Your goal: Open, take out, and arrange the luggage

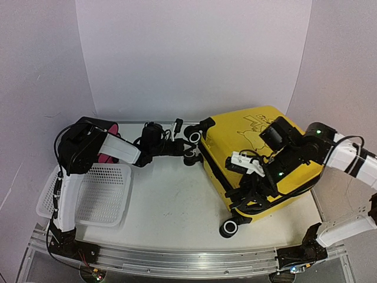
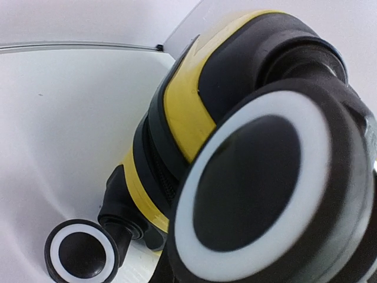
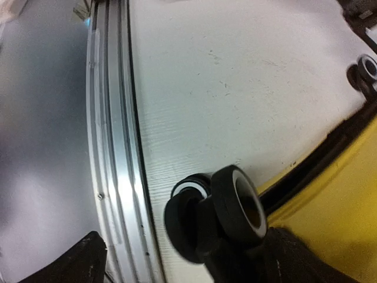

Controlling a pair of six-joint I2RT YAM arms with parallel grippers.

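The yellow suitcase [image 1: 235, 127] lies flat and closed at the right of the table, cartoon lid up; its black zipper band shows in the left wrist view [image 2: 147, 159]. My left gripper [image 1: 184, 141] is at its far-left corner wheel [image 1: 194, 137]. That wheel [image 2: 259, 188] fills the left wrist view and hides the fingers. My right gripper [image 1: 247, 165] hovers over the suitcase's front-left edge [image 3: 336, 200]. Its dark fingers [image 3: 88, 259] stand wide apart and empty. The front corner wheel [image 3: 238, 209] lies ahead between them.
A white mesh basket [image 1: 106, 188] stands at the left. Behind it, a black case with pink ends [image 1: 112, 127] lies under the left arm. A metal rail [image 1: 177, 256] runs along the near table edge and shows in the right wrist view [image 3: 112, 147].
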